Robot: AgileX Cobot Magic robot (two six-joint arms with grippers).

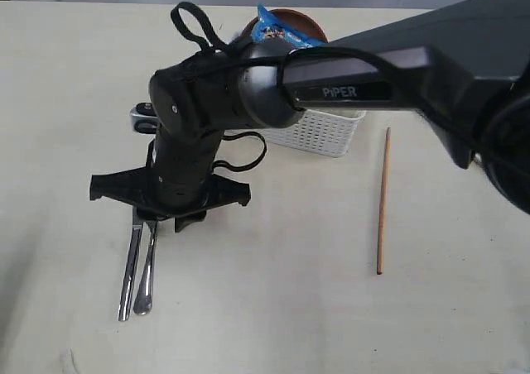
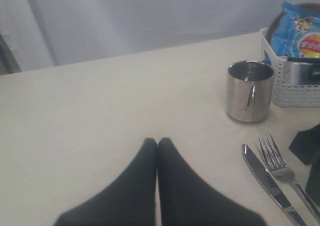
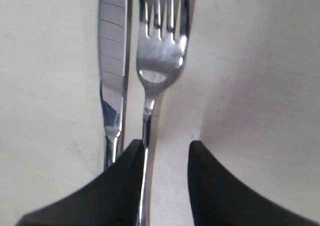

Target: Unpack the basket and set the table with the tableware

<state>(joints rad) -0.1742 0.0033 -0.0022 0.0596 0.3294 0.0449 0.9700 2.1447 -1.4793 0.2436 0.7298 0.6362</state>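
The steel knife point(image 3: 112, 61) and steel fork point(image 3: 159, 56) lie side by side on the table point(image 1: 273, 308), handles toward its near edge (knife point(image 1: 130, 266), fork point(image 1: 147, 270)). My right gripper point(image 3: 164, 148) hovers low over their blades, open. The fork's neck runs along the inside of one finger point(image 3: 131, 158) and nothing is gripped. My left gripper point(image 2: 157, 141) is shut and empty above bare table. The steel cup point(image 2: 248, 91) stands upright beside the white basket point(image 1: 319, 134). A reddish-brown plate point(image 1: 302, 22) stands in the basket. One chopstick point(image 1: 383, 200) lies to the right.
A blue crisp packet point(image 1: 277, 31) sticks up out of the basket in front of the plate. My right arm point(image 1: 356, 84) reaches across the middle and hides most of the basket and part of the cup point(image 1: 142, 117).
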